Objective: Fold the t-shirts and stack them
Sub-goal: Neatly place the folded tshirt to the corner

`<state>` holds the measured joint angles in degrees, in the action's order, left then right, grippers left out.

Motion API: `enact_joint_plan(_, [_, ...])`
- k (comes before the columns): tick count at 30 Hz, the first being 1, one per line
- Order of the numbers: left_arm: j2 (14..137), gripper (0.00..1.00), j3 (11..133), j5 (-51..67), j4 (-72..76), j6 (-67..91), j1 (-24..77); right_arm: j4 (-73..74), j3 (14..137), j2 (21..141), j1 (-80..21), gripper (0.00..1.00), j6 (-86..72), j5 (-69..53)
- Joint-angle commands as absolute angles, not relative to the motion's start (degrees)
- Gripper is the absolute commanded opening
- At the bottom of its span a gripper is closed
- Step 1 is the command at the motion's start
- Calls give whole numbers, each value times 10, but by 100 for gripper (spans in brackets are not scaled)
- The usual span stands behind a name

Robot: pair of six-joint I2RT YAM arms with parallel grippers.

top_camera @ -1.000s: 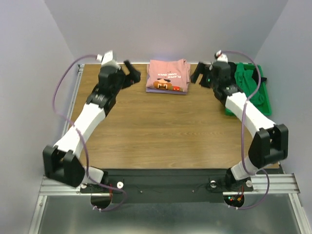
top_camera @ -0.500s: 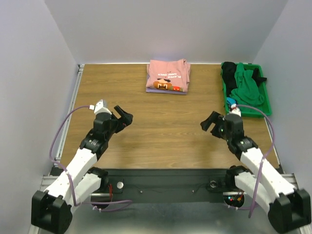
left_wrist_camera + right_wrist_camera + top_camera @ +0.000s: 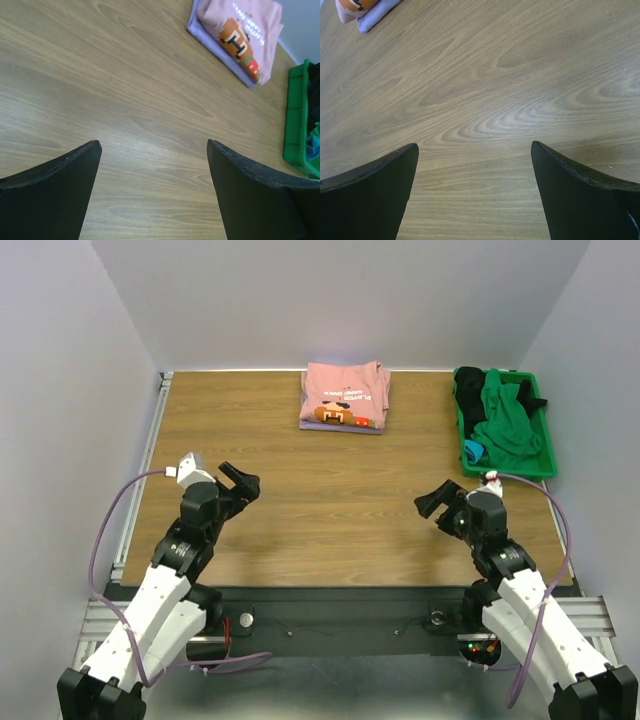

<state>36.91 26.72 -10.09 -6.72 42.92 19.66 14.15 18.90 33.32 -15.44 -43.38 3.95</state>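
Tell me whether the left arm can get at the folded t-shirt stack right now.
Probably yes. The left fingers stand open and empty, and only bare table lies between them and the pink t-shirt stacked on the lavender t-shirt at the far edge.

On desk (image 3: 340, 510): 2 t-shirts stacked at mid far edge, top t-shirt (image 3: 345, 395) on bottom t-shirt (image 3: 220, 49). To R of stack, bin (image 3: 548, 455) at far-right corner w/ clothes (image 3: 505, 420) in it. L gripper (image 3: 240, 483) over near-left area, R gripper (image 3: 437, 502) over near-right, both well apart from stack.
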Motion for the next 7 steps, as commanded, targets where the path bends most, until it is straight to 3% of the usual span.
enact_joint_plan(1, [311, 98, 268, -150, -63, 450, 199, 135, 176, 309, -156, 100, -442, 40])
enact_joint_plan(7, [258, 98, 254, -162, -59, 454, 199, 153, 173, 249, -156, 100, -438, 57])
